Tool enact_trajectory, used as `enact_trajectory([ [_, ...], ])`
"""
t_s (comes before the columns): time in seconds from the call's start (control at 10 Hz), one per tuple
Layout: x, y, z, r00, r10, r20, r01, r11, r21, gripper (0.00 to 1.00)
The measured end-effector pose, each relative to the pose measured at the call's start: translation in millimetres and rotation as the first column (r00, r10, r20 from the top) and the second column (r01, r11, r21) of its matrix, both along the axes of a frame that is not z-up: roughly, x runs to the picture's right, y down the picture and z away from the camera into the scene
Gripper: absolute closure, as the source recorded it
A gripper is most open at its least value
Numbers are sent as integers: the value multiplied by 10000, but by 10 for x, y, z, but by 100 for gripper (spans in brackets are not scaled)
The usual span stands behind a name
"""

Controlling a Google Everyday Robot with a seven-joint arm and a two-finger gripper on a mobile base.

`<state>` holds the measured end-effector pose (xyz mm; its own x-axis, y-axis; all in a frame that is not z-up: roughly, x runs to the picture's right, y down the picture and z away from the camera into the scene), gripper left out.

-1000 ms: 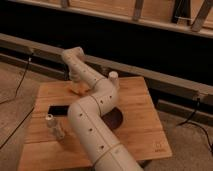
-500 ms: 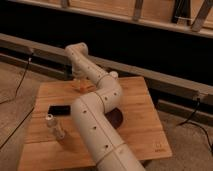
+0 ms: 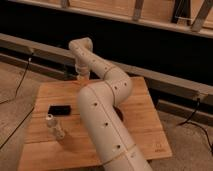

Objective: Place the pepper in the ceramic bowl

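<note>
My gripper (image 3: 82, 76) hangs from the white arm over the far left part of the wooden table (image 3: 145, 125), pointing down. It is shut, and a small orange shape, the pepper (image 3: 82, 78), shows at its tips. The ceramic bowl (image 3: 119, 111) is mostly hidden behind my forearm; only a dark maroon sliver shows at the arm's right side, nearer the table's middle. The gripper is to the left of the bowl and farther back.
A flat black object (image 3: 59, 109) lies on the table's left side. A small clear cup (image 3: 51, 121) stands near the left front. A dark wall with a metal rail (image 3: 165, 80) runs behind the table. Cables lie on the floor.
The wrist and gripper have risen and shifted slightly to the right over the table's far edge. The elbow has followed. The pepper has risen with the gripper; nothing else on the table moved.
</note>
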<state>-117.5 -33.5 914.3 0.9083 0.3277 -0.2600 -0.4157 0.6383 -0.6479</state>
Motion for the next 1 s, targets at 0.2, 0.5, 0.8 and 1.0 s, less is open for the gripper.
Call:
enact_trajectory([
  [0.2,98,-61,-568,9992,235,334,-266,9950,959,100],
  [0.5,555,784,-1332,9981,582,193,-601,9918,1127,100],
  [0.8,1045,2142,-1738,9996,126,-250,-130,9998,-161,100],
  [1.0,1257,2739,-1896,9990,-126,-425,90,9964,-838,100],
])
